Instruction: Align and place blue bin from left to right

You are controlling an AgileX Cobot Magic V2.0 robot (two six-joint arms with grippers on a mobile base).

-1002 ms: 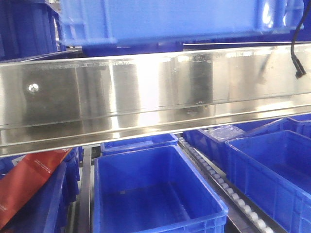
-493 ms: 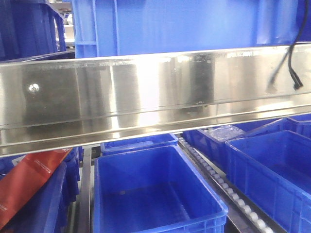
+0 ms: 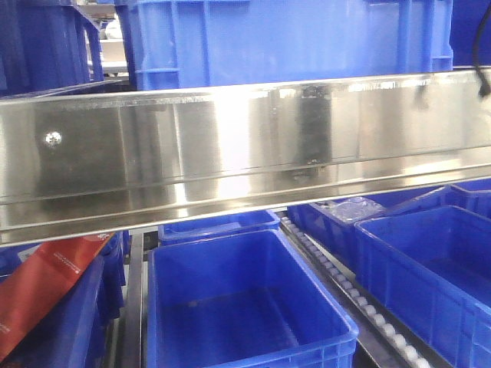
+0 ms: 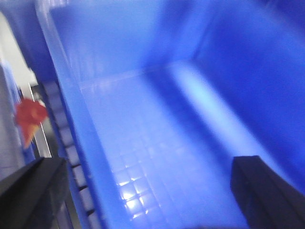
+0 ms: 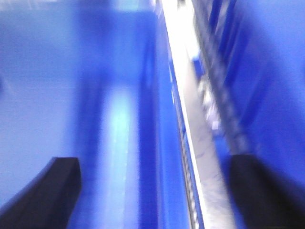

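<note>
The blue bin (image 3: 284, 38) stands on the upper level behind the steel beam, with its ribbed front wall showing. The left wrist view looks down into the bin onto its gridded floor (image 4: 157, 124). My left gripper (image 4: 150, 191) is open, one finger outside the bin's left wall (image 4: 86, 138) and one inside. The blurred right wrist view shows the bin's inside (image 5: 57, 71). My right gripper (image 5: 152, 191) is open too, its dark fingers wide apart on either side of the right wall (image 5: 164, 105). Neither gripper shows in the front view.
A wide polished steel beam (image 3: 230, 153) crosses the front view. Below it sit further blue bins (image 3: 245, 307) (image 3: 430, 261), separated by a roller track (image 3: 360, 299). A red packet (image 3: 46, 284) leans at lower left. More blue crates (image 3: 46, 46) stand at upper left. A black cable (image 3: 483, 77) hangs at right.
The blue bin has come down behind the steel beam and moved back; its underside no longer shows. The black cable at right has risen.
</note>
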